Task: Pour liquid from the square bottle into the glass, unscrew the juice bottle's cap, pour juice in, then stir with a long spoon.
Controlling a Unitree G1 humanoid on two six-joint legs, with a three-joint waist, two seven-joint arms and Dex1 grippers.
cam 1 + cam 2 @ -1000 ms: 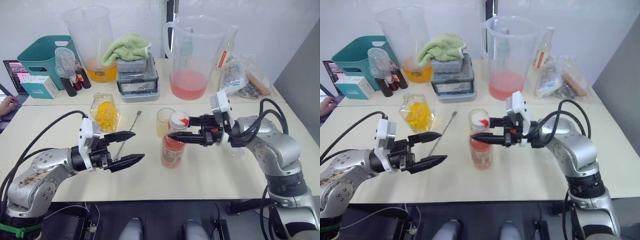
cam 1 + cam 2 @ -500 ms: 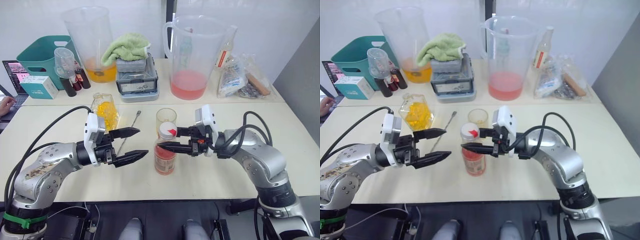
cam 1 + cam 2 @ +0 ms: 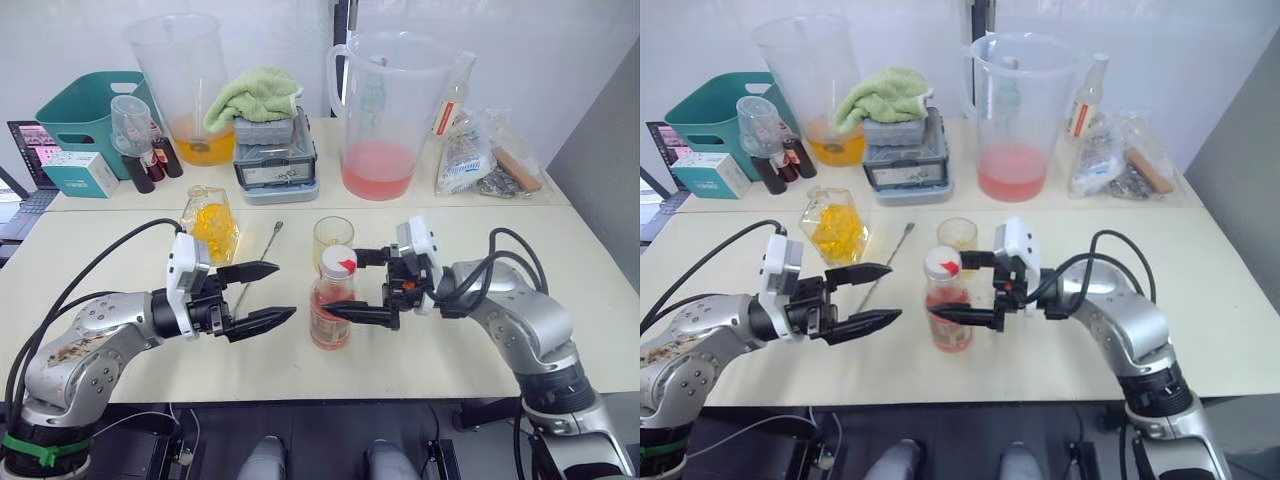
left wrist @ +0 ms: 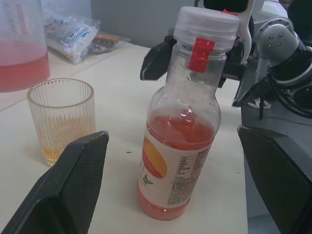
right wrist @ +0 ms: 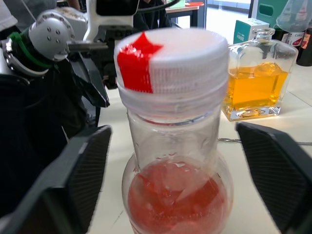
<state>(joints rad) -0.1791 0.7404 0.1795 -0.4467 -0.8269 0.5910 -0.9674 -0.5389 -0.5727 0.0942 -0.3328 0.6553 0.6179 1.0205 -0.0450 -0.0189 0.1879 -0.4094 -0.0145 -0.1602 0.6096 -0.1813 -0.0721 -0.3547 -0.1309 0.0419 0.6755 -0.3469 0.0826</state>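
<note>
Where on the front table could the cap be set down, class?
Bare tabletop lies beyond the right gripper, and along the front edge. The middle is crowded: juice bottle, glass, long spoon, square bottle, left gripper.

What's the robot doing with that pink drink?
The robot is mixing a drink. The juice bottle stands upright on the table between its two open grippers, with the white cap on. The right gripper is spread around the bottle's neck without squeezing it, and the left gripper waits beside it. The glass behind holds a little yellow liquid, and the long spoon lies near the square bottle.
</note>
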